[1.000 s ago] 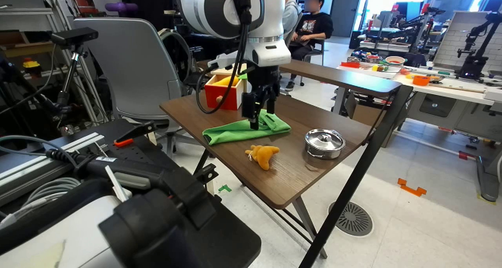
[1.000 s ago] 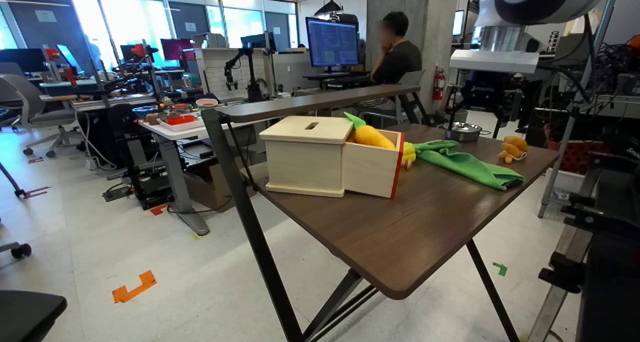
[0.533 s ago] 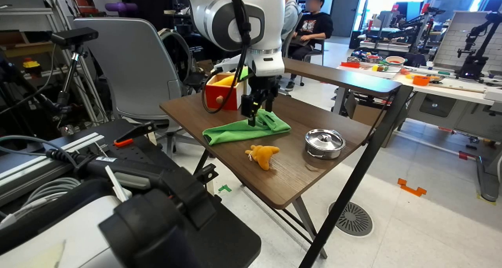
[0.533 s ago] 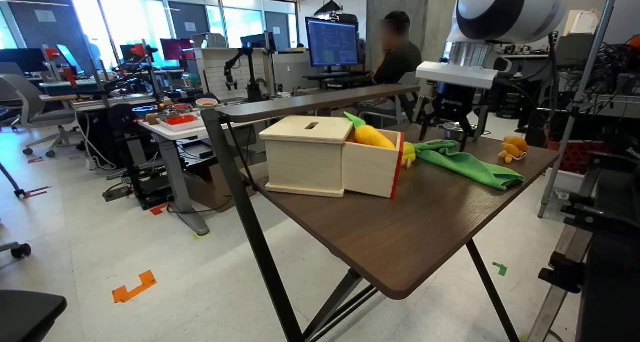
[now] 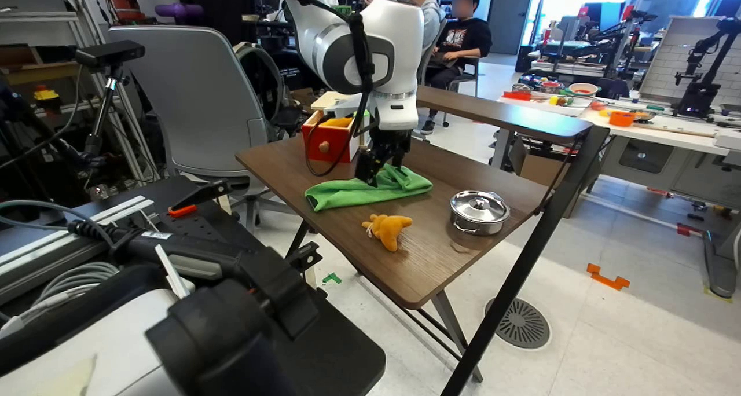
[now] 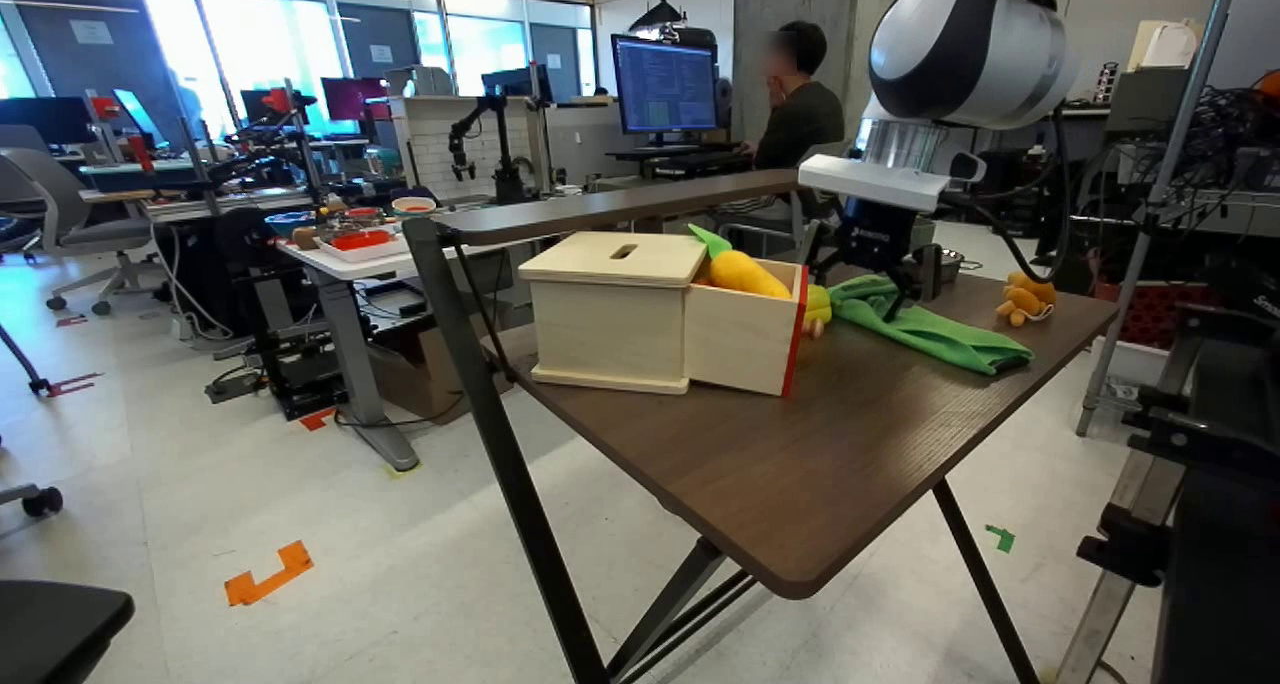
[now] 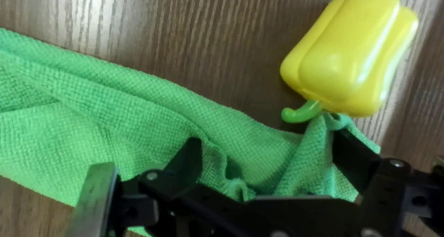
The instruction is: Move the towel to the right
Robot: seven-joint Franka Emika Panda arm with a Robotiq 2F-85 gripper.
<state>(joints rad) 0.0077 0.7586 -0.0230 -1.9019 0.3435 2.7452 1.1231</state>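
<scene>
The green towel [image 5: 347, 195] lies folded lengthwise on the brown table. It also shows in an exterior view [image 6: 955, 339] and in the wrist view [image 7: 114, 108]. My gripper [image 5: 385, 176] is down at the towel's end nearer the wooden box, also seen in an exterior view [image 6: 850, 294]. In the wrist view the two black fingers [image 7: 269, 140] stand wide apart, with raised, bunched folds of towel between them. Both fingertips touch or press into the cloth. The gripper base hides the lower part of the towel there.
A yellow toy pepper [image 7: 347, 53] lies against the towel near one finger. A wooden box [image 6: 610, 334] with an open red-fronted drawer [image 5: 324, 144] holds a yellow toy. An orange plush [image 5: 389, 229] and a lidded steel pot [image 5: 479, 212] stand nearby. A raised shelf [image 5: 509, 117] runs along one edge.
My gripper has come down onto the towel, moving toward the wooden box. The towel has shifted slightly and bunched between the fingers. The box, pot and plush have not moved.
</scene>
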